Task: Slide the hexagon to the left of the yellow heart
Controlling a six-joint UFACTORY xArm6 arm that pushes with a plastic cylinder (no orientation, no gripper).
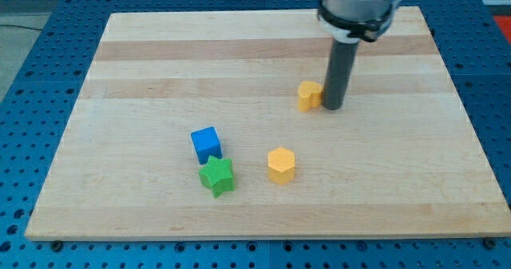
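Note:
A yellow hexagon block (281, 164) lies on the wooden board below the middle. A yellow heart block (308, 95) lies higher up, right of the middle. My tip (332, 107) stands right beside the heart, touching or nearly touching its right side. The hexagon is below and a little to the left of the heart, well apart from the rod.
A blue cube (206, 144) and a green star block (217, 176) sit close together to the left of the hexagon. The wooden board (144, 69) rests on a blue perforated table; the arm's body (356, 9) hangs over the board's top edge.

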